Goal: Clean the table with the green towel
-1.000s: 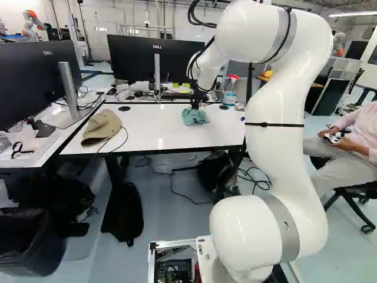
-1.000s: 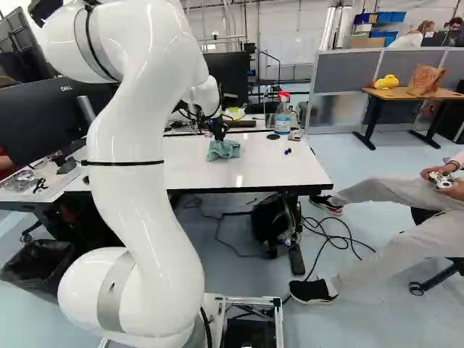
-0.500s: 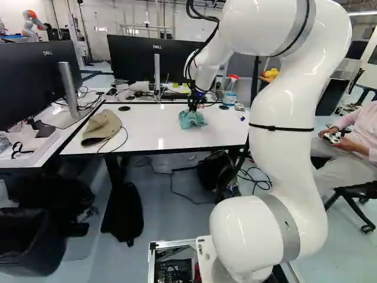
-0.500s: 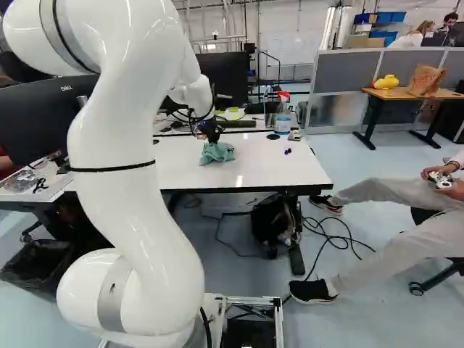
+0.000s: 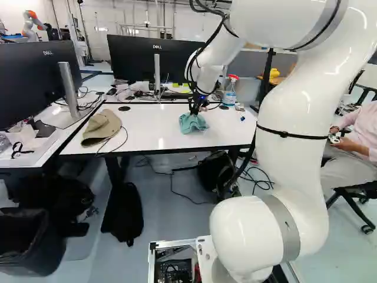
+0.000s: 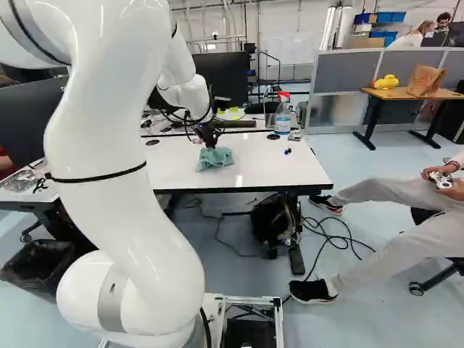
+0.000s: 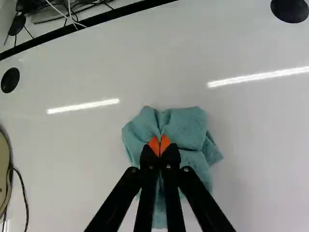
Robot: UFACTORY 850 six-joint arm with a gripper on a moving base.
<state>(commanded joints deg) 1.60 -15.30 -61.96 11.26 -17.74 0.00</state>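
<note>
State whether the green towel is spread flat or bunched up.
Bunched up: the towel lies rumpled in overlapping folds on the table, some cloth pinched in the pincer.

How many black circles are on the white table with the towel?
2. One black circle is near the tan cap; the other black circle is near the spray bottle. The towel might hide more.

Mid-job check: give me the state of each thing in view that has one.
Pincer, shut on the green towel
Green towel, bunched on the white table
Spray bottle, upright
Cap, lying on the table
Far monitor, upright
Black bin, open-topped
</note>
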